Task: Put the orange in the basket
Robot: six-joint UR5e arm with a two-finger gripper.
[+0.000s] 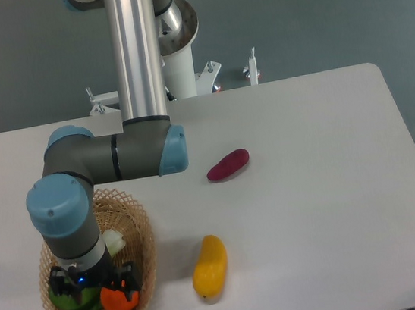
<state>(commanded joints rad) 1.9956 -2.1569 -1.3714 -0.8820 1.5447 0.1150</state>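
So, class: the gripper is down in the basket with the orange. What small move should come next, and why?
Probably lift the open gripper away from the orange. The orange already sits inside the basket, beside a green item, with the fingers spread wide. They are not clamped on it; lift straight up.

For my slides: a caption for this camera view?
Gripper has released the orange in the wicker basket; two fruits lie outside.

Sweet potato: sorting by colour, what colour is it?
Purple-red sweet potato, clear in the fixed camera view.
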